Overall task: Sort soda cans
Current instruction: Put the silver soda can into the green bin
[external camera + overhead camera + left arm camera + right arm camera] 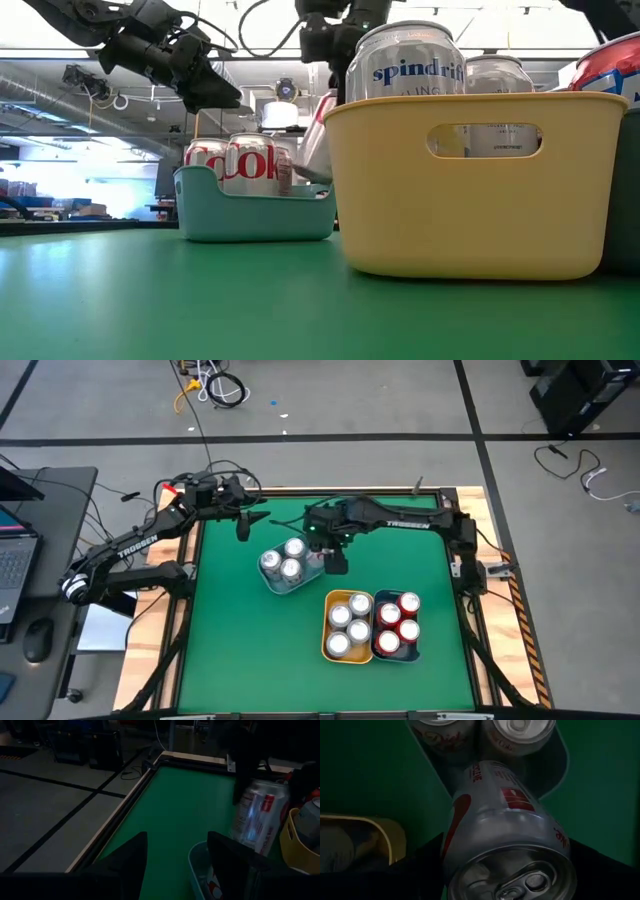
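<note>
Surface: green table (250, 650), wood-framed.
Right gripper (335, 560): mid-table, jaws clamped on a tilted silver can (505, 835), just beside the teal bin (275, 585).
Teal bin: 3 silver cans (283, 561).
Yellow bin (328, 628): 4 silver cans (350, 622), near front edge.
Dark bin (382, 653): red cans (398, 625).
Left gripper (243, 525): empty, jaws apart, near rear edge.

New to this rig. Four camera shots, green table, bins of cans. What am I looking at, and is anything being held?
Two robot arms work at a green table. One camera looks straight down, one sits at table height, and one rides on each wrist.

On the table stand a teal bin with three silver cans, a yellow bin with four silver-topped cans, and a dark bin with four red cans.

The right gripper holds a silver can, tilted, at the teal bin's edge. The left gripper hangs open and empty near the table's far left corner.
</note>
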You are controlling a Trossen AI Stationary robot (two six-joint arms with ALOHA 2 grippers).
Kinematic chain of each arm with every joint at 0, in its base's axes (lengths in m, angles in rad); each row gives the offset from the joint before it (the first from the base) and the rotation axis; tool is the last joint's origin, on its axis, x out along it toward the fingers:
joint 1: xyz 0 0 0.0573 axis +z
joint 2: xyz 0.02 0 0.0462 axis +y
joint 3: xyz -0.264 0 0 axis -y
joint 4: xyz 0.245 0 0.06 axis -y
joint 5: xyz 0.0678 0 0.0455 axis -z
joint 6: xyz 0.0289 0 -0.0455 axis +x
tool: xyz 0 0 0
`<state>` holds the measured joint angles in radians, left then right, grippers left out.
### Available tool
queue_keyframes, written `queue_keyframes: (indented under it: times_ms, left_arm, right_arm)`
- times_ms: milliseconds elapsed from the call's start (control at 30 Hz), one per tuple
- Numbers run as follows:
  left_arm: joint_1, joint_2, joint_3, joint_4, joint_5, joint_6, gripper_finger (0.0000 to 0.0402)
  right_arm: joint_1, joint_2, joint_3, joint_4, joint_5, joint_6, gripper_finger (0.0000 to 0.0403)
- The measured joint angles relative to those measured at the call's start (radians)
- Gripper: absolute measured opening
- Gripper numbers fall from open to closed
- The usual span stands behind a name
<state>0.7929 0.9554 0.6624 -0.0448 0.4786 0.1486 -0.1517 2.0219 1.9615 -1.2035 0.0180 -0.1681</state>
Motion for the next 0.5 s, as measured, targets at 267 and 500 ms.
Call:
queue_keyframes:
  times_ms: [267, 500]
  left_arm:
    - [0.0, 0.0, 0.0, 0.0, 0.0, 0.002, 0.0211]
    - [0.0, 0.0, 0.0, -0.001, 0.0, 0.003, 0.0211]
  right_arm:
    - [0.0, 0.108, 0.071, -0.03, -0.015, -0.055, 0.029]
    - [-0.001, 0.146, 0.086, -0.023, -0.015, -0.075, 0.029]
